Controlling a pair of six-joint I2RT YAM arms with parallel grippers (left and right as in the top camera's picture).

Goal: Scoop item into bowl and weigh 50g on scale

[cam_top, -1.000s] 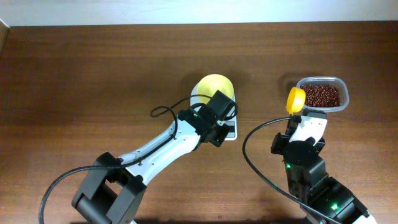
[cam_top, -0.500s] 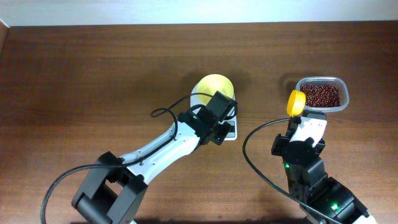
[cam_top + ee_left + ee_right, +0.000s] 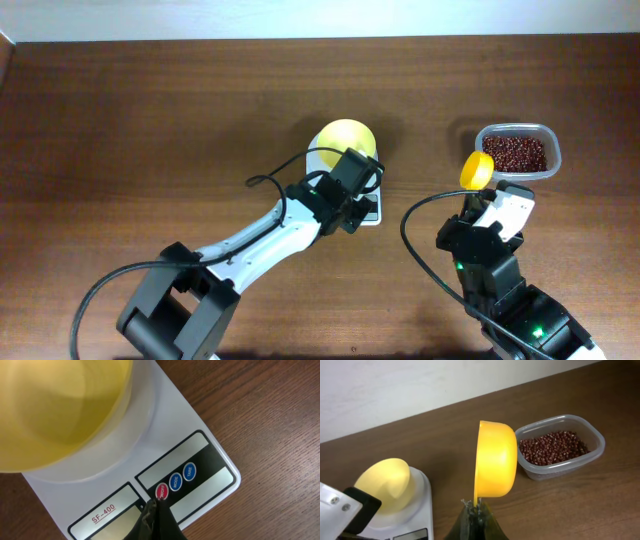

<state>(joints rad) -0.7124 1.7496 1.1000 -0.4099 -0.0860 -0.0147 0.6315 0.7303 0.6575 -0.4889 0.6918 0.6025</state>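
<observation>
The yellow bowl (image 3: 345, 140) stands on the white scale (image 3: 368, 211) at mid-table; it also shows in the left wrist view (image 3: 60, 405) on the scale (image 3: 150, 425). My left gripper (image 3: 154, 505) is shut and empty, its tip at the scale's red button. The red-brown beans (image 3: 515, 153) fill a clear tub (image 3: 548, 150) at the right, also in the right wrist view (image 3: 551, 447). My right gripper (image 3: 476, 506) is shut on the handle of a yellow scoop (image 3: 494, 466), held upright on its side just left of the tub. The scoop (image 3: 476, 169) appears empty.
The brown wooden table (image 3: 150, 130) runs to a pale wall at the far edge. The left arm's black cable (image 3: 270, 180) loops beside the scale. The right arm's body (image 3: 490, 270) fills the near right corner.
The right arm's wrist has turned slightly; the scoop stays beside the tub. The left gripper has edged a little along the scale's front.
</observation>
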